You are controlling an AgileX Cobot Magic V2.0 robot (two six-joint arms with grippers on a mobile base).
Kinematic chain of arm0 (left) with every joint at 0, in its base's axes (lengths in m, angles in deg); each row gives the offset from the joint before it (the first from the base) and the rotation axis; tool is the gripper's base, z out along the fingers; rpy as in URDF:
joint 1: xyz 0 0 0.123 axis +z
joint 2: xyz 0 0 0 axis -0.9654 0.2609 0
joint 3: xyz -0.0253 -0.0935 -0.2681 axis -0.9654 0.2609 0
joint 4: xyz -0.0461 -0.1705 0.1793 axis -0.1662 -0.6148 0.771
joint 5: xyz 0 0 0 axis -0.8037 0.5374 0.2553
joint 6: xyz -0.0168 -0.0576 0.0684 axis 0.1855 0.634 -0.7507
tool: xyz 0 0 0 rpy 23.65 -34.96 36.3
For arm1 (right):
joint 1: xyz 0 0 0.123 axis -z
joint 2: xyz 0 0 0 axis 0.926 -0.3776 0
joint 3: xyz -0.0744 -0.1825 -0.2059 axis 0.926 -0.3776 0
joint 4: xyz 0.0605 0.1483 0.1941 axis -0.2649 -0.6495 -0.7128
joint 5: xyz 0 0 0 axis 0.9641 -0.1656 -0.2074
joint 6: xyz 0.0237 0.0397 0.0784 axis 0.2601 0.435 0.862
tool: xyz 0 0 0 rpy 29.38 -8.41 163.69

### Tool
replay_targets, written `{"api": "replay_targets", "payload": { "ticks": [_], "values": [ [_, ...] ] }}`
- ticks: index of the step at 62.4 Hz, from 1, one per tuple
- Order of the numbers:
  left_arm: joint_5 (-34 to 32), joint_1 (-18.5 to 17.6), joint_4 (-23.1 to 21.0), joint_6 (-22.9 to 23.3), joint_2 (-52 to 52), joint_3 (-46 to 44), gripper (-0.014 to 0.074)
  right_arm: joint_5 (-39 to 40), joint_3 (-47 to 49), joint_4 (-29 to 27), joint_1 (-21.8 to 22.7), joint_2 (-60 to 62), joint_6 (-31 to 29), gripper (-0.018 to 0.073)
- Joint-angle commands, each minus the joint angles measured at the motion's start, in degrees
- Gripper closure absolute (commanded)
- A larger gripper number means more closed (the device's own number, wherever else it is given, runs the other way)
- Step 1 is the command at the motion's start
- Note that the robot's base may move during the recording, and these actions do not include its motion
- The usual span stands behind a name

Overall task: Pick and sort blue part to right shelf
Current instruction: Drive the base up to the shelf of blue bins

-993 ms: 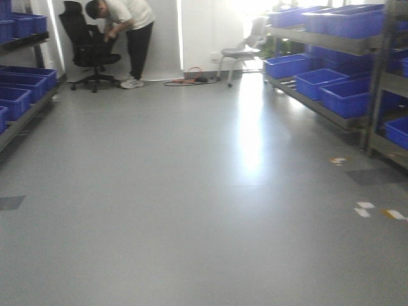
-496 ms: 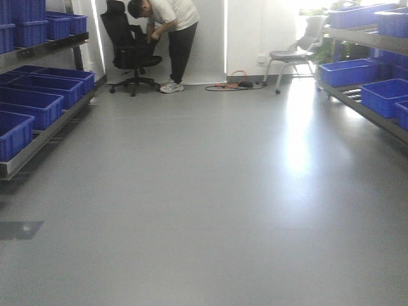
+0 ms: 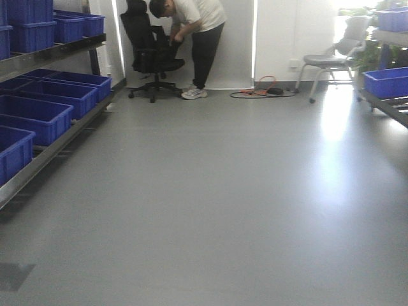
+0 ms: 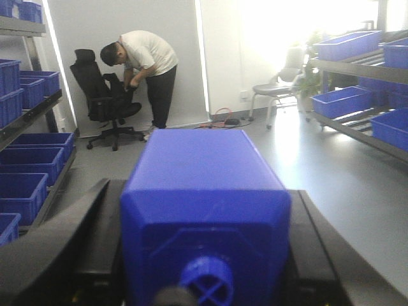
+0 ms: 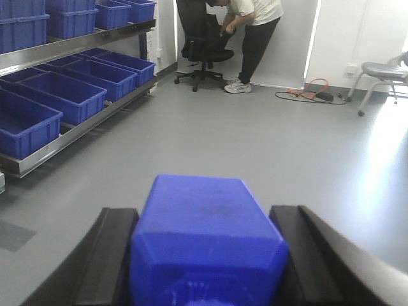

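Note:
In the left wrist view my left gripper (image 4: 203, 197) is shut on a blue part (image 4: 197, 159), a boxy plastic block with a round cross-marked stub facing the camera; its black fingers (image 4: 83, 223) press both sides. In the right wrist view my right gripper (image 5: 204, 217) is shut on a second blue part (image 5: 204, 236) of the same shape. The right shelf (image 3: 389, 105) shows at the right edge of the front view with a blue bin (image 3: 386, 81), and also in the left wrist view (image 4: 357, 67). Neither gripper shows in the front view.
A left shelf (image 3: 51, 150) holds several blue bins (image 3: 35, 118). A person (image 3: 197, 38) bends over a black office chair (image 3: 150, 51) at the far wall. A grey chair (image 3: 331, 60) and floor cables (image 3: 261, 92) lie beyond. Grey floor (image 3: 217, 191) lies between the shelves.
The front view has swung left: the left shelf and its bins have come further into frame, the right shelf has slid to the right edge, and the person and chair have shifted right.

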Motion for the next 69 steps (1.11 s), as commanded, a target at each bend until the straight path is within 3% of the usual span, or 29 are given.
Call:
{"api": "replay_targets", "payload": {
  "ticks": [1,69],
  "values": [
    [-5.25,-0.05,-0.05,0.11,0.18,-1.42,0.0281,5.4,1.53,1.1,-0.15,-0.66,-0.3,0.0273],
    [-5.25,-0.05,-0.05,0.11,0.18,-1.42,0.0281,5.41,1.53,1.1,-0.15,-0.66,-0.3,0.0273]
  ]
}}
